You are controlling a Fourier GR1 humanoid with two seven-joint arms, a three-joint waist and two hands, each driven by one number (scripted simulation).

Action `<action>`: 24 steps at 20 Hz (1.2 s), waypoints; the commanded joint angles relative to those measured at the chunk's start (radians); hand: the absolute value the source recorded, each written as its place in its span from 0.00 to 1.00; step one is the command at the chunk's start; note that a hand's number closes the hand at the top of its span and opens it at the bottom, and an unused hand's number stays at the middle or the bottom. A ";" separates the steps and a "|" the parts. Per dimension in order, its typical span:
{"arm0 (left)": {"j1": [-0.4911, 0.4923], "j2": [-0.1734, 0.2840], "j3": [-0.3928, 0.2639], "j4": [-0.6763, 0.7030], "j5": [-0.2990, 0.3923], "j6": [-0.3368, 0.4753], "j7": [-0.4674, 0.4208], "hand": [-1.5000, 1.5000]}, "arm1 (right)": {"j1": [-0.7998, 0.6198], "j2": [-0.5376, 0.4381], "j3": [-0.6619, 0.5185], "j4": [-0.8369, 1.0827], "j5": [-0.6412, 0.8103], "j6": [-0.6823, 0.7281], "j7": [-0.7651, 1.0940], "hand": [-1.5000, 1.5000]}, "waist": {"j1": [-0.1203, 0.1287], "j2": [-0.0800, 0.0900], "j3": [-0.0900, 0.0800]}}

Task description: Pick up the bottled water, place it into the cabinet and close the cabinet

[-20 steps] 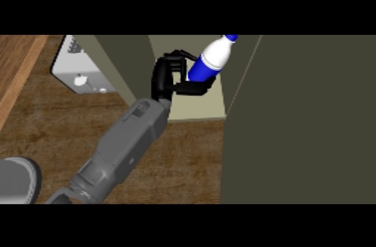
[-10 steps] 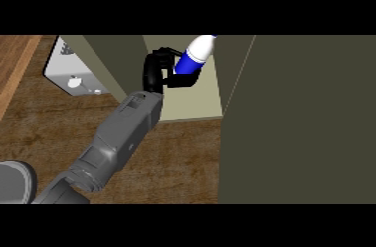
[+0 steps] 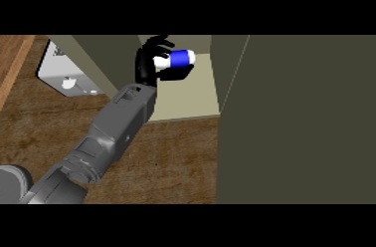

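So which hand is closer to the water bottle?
The left hand: it's curled round the bottled water, inside the cabinet. The right hand isn't in view.

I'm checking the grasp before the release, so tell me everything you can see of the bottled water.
The bottled water shows only as a short white body with a wide blue band, seen side-on; no cap can be made out. It looks like smooth plastic. It is held in the air over the pale cabinet floor, between the cabinet's walls, with the open door to the right. The black hand curls round it from the left and below, hiding part of it. Nothing else touches it.
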 commanded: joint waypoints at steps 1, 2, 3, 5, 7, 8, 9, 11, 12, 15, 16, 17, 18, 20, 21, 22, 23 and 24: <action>-0.040 0.025 -0.007 0.053 -0.026 0.034 -0.011 0.00 | 0.018 -0.002 -0.008 -0.036 -0.066 0.009 0.011 0.00 | -0.014 0.003 0.000; -0.015 0.018 -0.006 0.048 -0.027 0.046 -0.055 0.00 | 0.037 -0.010 -0.005 -0.069 -0.084 0.019 0.021 0.00 | -0.014 0.003 -0.001; -0.034 0.007 -0.007 0.058 -0.030 0.051 -0.039 0.00 | 0.004 -0.011 -0.017 -0.056 -0.088 0.006 0.028 0.00 | -0.007 0.005 0.000; -0.073 0.013 -0.004 0.068 -0.032 0.077 -0.021 0.00 | 0.028 -0.027 -0.013 -0.042 -0.080 0.039 0.011 0.00 | -0.020 0.005 0.000; -0.043 0.047 0.017 0.058 -0.012 -0.016 -0.041 0.00 | 0.010 -0.015 0.005 -0.014 -0.055 0.040 -0.005 0.00 | -0.020 0.012 -0.001; -0.086 0.038 0.017 0.064 -0.013 -0.016 -0.001 0.00 | 0.041 -0.023 0.007 -0.030 -0.076 0.063 -0.013 0.00 | -0.028 0.005 0.000; -0.071 0.014 0.003 0.061 -0.029 -0.025 -0.033 0.00 | 0.044 -0.014 0.007 -0.037 -0.057 0.047 -0.005 0.00 | -0.022 0.004 -0.001; -0.090 0.010 0.031 0.025 -0.003 -0.075 -0.053 0.00 | 0.015 -0.016 0.019 -0.024 -0.061 0.045 0.005 0.00 | -0.014 0.010 -0.001; -0.080 0.028 0.046 0.009 0.011 -0.129 -0.072 0.00 | 0.015 0.000 0.029 -0.033 -0.046 0.029 0.009 0.00 | -0.003 0.006 -0.002; -0.067 -0.027 0.079 -0.044 0.038 -0.159 -0.161 0.00 | 0.059 -0.016 0.019 -0.058 -0.070 0.049 0.011 0.00 | 0.010 -0.009 -0.001; -0.073 -0.007 0.089 -0.041 0.043 -0.186 -0.165 0.00 | 0.045 -0.025 -0.018 -0.033 -0.083 0.053 -0.008 0.00 | 0.009 -0.007 0.000; -0.067 0.002 0.088 -0.050 0.041 -0.230 -0.185 0.00 | 0.058 -0.013 0.019 -0.076 -0.076 0.043 0.019 0.00 | 0.016 -0.008 -0.001; -0.025 -0.003 0.104 -0.052 0.054 -0.256 -0.217 0.00 | 0.057 -0.014 0.019 -0.079 -0.086 0.037 0.033 0.00 | 0.032 -0.011 -0.001; -0.057 -0.014 0.101 -0.050 0.047 -0.296 -0.186 0.00 | 0.040 -0.015 0.019 -0.053 -0.075 0.035 0.037 0.00 | 0.042 -0.017 0.000; -0.029 -0.027 0.101 -0.057 0.046 -0.321 -0.215 0.00 | 0.043 -0.015 -0.007 -0.051 -0.099 0.034 0.028 0.00 | 0.046 -0.019 0.000; -0.051 -0.033 0.105 -0.056 0.043 -0.286 -0.211 0.00 | 0.079 0.003 0.036 -0.113 -0.083 0.020 0.057 0.00 | 0.046 -0.022 0.000; -0.114 -0.015 0.107 -0.049 0.043 -0.298 -0.128 0.00 | 0.039 -0.031 -0.013 -0.083 -0.103 0.032 0.058 0.00 | 0.051 -0.022 0.001; -0.031 -0.041 0.089 -0.082 0.047 -0.266 -0.199 0.00 | 0.056 -0.012 0.014 -0.105 -0.115 0.018 0.078 0.00 | 0.051 -0.026 0.001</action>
